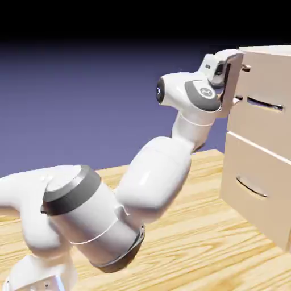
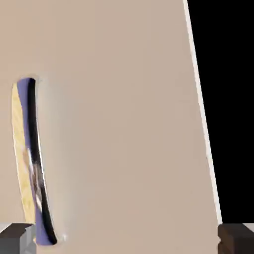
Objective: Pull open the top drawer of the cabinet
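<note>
"Beige fills our hand view: the top drawer [image 2: 124, 124], with its curved handle [image 2: 33, 158] near the left side. What does our exterior view add?"

"We see the whole arm [image 1: 153, 179], the wooden table [image 1: 193, 182] and the lower drawer [image 1: 256, 185], all outside the hand view. The top drawer sits directly above that one, in the cabinet [image 1: 267, 68] at the exterior view's right."

"And the gripper [image 2: 126, 238]?"

"We see its fingers wide apart. We can't tell whether they touch the drawer."

"Up close, we find the handle glossy, streaked yellow, violet and black."
</note>
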Available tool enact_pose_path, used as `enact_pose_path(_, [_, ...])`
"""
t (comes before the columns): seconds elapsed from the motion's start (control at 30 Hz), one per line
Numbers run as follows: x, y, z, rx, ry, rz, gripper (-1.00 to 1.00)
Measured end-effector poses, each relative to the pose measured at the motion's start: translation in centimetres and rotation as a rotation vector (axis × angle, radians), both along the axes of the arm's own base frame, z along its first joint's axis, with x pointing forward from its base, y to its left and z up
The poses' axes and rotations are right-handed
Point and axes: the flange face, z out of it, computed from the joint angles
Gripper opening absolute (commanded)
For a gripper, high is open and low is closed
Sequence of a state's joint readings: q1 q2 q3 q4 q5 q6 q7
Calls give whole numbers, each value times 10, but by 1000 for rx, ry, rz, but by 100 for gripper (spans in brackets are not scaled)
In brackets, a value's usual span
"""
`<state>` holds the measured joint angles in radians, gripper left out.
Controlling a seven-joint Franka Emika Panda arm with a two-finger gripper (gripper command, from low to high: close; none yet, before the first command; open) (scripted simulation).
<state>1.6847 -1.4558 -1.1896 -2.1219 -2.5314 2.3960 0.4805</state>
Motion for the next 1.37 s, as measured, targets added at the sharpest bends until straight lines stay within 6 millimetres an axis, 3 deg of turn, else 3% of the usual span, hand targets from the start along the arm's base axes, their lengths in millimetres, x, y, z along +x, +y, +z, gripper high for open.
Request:
enact_pose_path(0.17, [40,29,-53,-91,-10,-22,0])
enact_pose_path(0.2, [40,29,-53,-91,-10,-22,0])
enact_pose_path(0.37, [88,29,-53,-91,-10,-22,0])
enact_pose_path(0.4, [90,29,-53,-91,-10,-22,-100])
enact_pose_path(0.47, [90,29,-53,-91,-10,-22,-100])
enact_pose_path(0.83, [-19,29,-53,-91,-8,-21,-100])
enact_pose_path(1.23, [-164,29,-53,-91,-7,-21,-100])
enact_pose_path(1.27, [-175,29,-53,-90,-7,-22,100])
enact_pose_path(1.33, [-175,29,-53,-91,-10,-22,100])
enact_pose_path(1.37, [-188,28,-53,-89,-10,-22,100])
